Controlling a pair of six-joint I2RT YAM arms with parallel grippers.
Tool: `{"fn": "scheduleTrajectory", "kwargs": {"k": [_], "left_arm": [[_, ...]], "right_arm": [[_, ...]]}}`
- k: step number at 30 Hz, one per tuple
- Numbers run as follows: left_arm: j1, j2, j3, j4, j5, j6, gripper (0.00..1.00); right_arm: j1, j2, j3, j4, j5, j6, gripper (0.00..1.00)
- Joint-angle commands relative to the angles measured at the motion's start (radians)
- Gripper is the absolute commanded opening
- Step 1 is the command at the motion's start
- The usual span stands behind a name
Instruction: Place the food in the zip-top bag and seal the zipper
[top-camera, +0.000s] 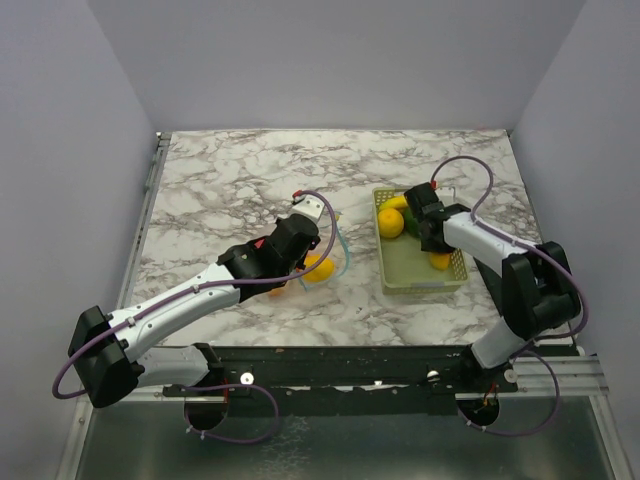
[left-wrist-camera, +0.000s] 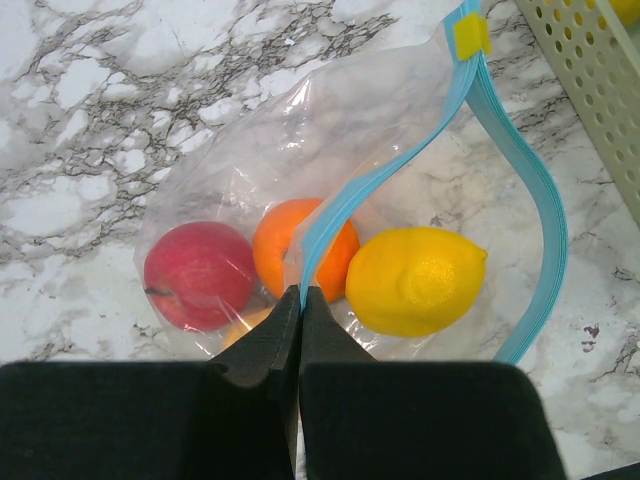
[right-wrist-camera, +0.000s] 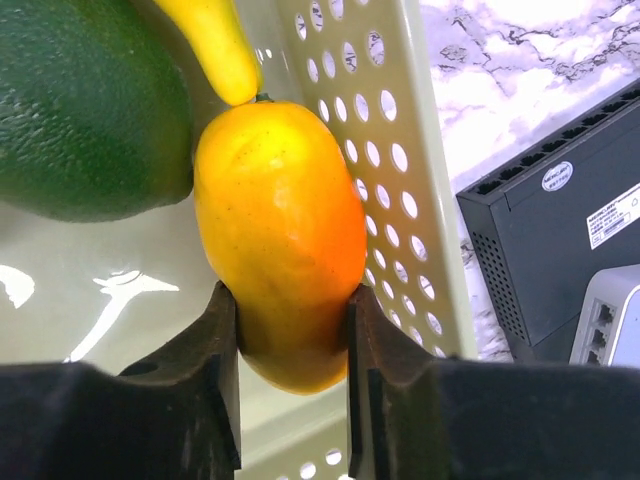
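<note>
The food (top-camera: 318, 268) is split: an apple (left-wrist-camera: 198, 275), an orange (left-wrist-camera: 285, 240) and a lemon (left-wrist-camera: 415, 280) lie in the bag (left-wrist-camera: 250, 140) on the surface (left-wrist-camera: 80, 120), left of the basket (top-camera: 425, 278). The left claw (left-wrist-camera: 301, 295) is clamped on the zipper (left-wrist-camera: 380, 182), holding the mouth open. The right claw (right-wrist-camera: 290, 300) grips an orange-yellow fruit (right-wrist-camera: 280, 200) inside the basket. Risk: the smooth fruit may slip on lifting, or catch the narrow mouth.

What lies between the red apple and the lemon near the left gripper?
An orange, with the blue zipper strip crossing in front of it; the left wrist view shows this.
</note>
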Motion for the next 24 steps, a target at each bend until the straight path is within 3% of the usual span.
{"fn": "scheduleTrajectory", "kwargs": {"k": [1, 9, 17, 24], "left_arm": [[0.006, 0.003, -0.009, 0.003, 0.011, 0.000, 0.00], [0.006, 0.004, -0.008, 0.003, 0.011, -0.001, 0.00], [0.005, 0.004, -0.009, 0.003, 0.011, -0.001, 0.00], [0.006, 0.006, -0.008, 0.003, 0.011, -0.002, 0.00]], "right_arm": [[-0.005, -0.087, -0.009, -0.016, -0.041, 0.013, 0.01], [-0.004, -0.257, -0.002, -0.051, -0.190, 0.003, 0.01], [0.013, -0.464, 0.010, 0.001, -0.540, 0.006, 0.01], [0.059, -0.518, 0.007, 0.061, -0.808, 0.047, 0.01]]}}
